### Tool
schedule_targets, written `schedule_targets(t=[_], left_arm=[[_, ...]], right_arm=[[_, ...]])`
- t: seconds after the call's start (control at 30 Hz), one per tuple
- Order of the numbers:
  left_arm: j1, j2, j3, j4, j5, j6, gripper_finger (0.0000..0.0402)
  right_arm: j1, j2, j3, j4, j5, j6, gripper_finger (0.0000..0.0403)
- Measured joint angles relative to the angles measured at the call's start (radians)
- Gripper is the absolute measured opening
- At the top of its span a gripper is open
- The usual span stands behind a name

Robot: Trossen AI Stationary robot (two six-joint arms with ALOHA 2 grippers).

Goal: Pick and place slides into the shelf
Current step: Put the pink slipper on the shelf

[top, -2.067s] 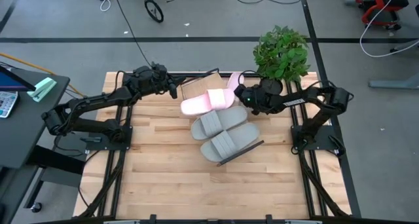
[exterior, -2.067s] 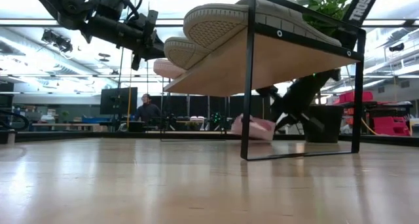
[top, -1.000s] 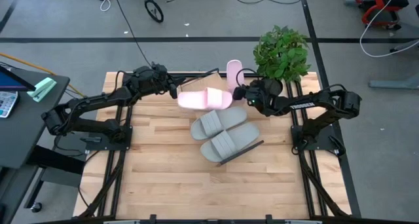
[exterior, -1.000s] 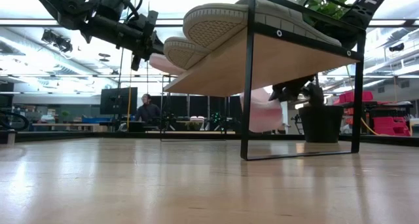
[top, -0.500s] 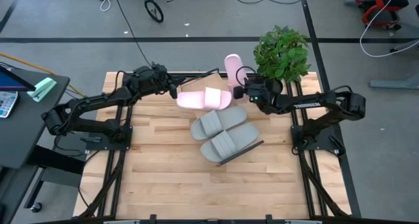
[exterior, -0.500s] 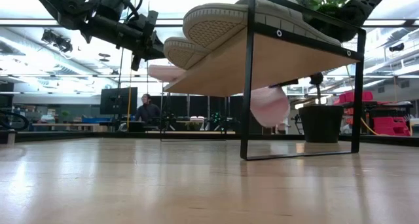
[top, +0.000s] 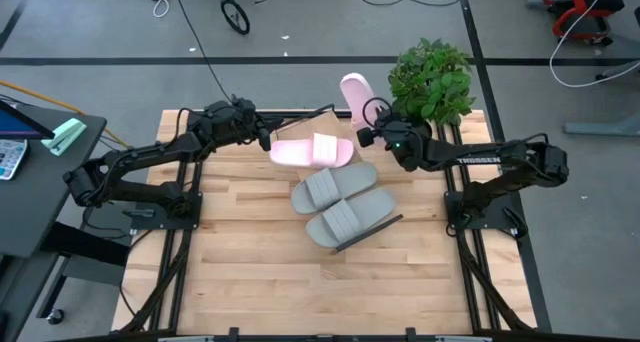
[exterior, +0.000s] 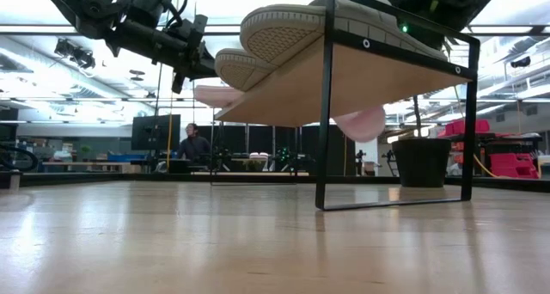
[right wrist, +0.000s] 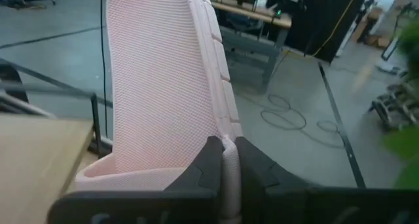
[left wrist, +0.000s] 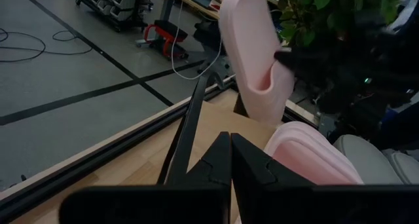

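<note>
The shelf (top: 298, 134) stands mid-table on its black frame (exterior: 326, 113). On its board, soles down, lie two grey slides (top: 335, 187) (top: 352, 219) and one pale pink slide (top: 312, 152). My right gripper (top: 368, 132) is shut on the second pink slide (top: 354, 92), raised beyond the shelf's far edge. In the left wrist view this slide (left wrist: 245, 47) stands on end. My left gripper (top: 264, 135) is shut at the shelf's far left corner, and its fingers (left wrist: 216, 165) are together beside a frame bar (left wrist: 190, 119). My right gripper pinches the second pink slide at its side rim (right wrist: 226, 145), close to the strap (left wrist: 272, 86). It comes about level from the table's right. The slide is lifted clear, its long side pointing up and toward the far edge. My left gripper: I cannot tell whether it touches the shelf's frame.
A potted plant (top: 430, 77) stands at the table's far right corner, just behind my right arm. The near half of the plank tabletop (top: 300, 282) is bare. A person (exterior: 193, 143) sits far back in the room.
My right gripper has risen and drawn slightly toward the far edge, carrying the second pink slide. In the low view the slide climbs from just above the tabletop to the shelf board's underside. Its free end now reaches farther past the far edge.
</note>
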Motion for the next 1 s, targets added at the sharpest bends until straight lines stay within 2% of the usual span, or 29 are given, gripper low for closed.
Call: schedule_targets(t=[0.23,0.4,0.57,0.7,0.83,0.93,1.0], left_arm=[[0.0,0.0,0.0,-0.005,0.0,0.002,0.0023],[0.0,0.0,0.0,-0.007,0.0,0.011,0.0031],[0.0,0.0,0.0,-0.003,0.0,0.03,0.0024],[0.0,0.0,0.0,0.058,0.007,0.032,0.0019],[0.019,-0.007,0.0,0.195,0.124,0.018,0.0033],[0.036,-0.009,0.001,0.286,0.224,-0.034,0.0051],[0.04,-0.008,0.0,0.343,0.283,-0.058,0.0067]], right_arm=[[0.035,-0.008,0.086,-0.01,-0.01,-0.138,0.0025],[0.081,-0.008,0.207,-0.119,-0.018,-0.232,0.0025],[0.112,-0.008,0.363,-0.26,-0.12,-0.236,0.0025],[0.125,-0.008,0.489,-0.443,-0.199,-0.237,0.0025],[0.119,-0.008,0.592,-0.629,-0.258,-0.243,0.0025],[0.104,-0.008,0.637,-0.665,-0.296,-0.267,0.0025],[0.089,-0.009,0.651,-0.666,-0.361,-0.269,0.0025]])
